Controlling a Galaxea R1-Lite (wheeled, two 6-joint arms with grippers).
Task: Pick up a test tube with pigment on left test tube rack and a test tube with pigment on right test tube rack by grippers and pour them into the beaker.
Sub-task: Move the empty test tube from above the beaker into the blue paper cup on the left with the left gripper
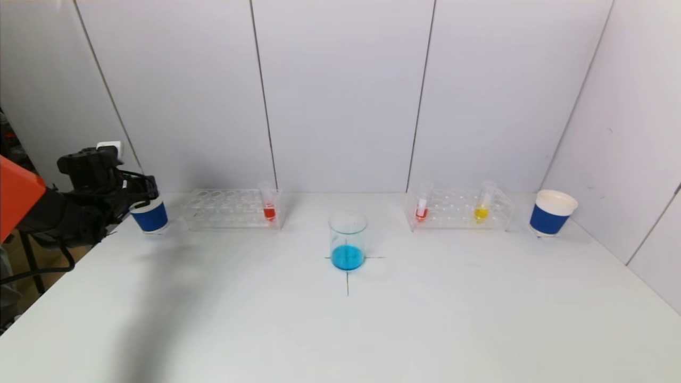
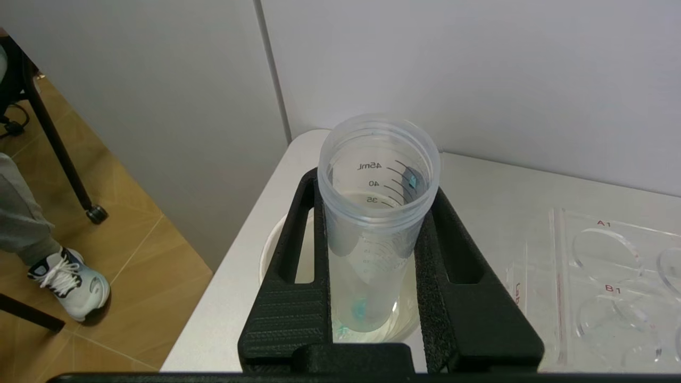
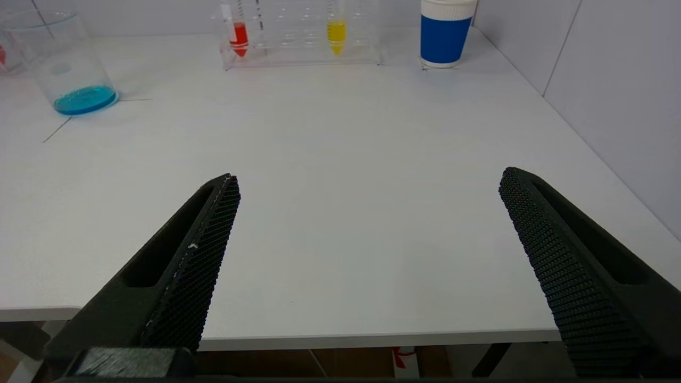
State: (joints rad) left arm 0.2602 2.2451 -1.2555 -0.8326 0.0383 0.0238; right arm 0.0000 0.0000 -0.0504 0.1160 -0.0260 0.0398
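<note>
The black ridged fingers (image 2: 298,266) of the left gripper (image 2: 372,255) are clamped on an emptied clear plastic test tube (image 2: 379,175), upright directly over the blue-banded paper cup (image 1: 150,215) at the head view's left. Its long axis is vertical, so I judge a straight lowering drops it in. The right gripper (image 3: 367,239) hangs wide and empty near the frame's lower table edge, with the yellow-pigment tube (image 3: 335,36) far ahead at upper centre.

The beaker (image 1: 348,242) stands mid-bench (image 1: 340,330); a test tube rack (image 1: 231,209) lies far left, another rack (image 1: 460,209) far right, cups (image 1: 551,213) outside.

white table (image 1: 340,330) with black cross mark (image 1: 347,276), blue-banded paper cups at far left (image 1: 150,217) and far right (image 1: 551,213), grey wall panels (image 1: 340,90), wooden floor (image 2: 127,255)
</note>
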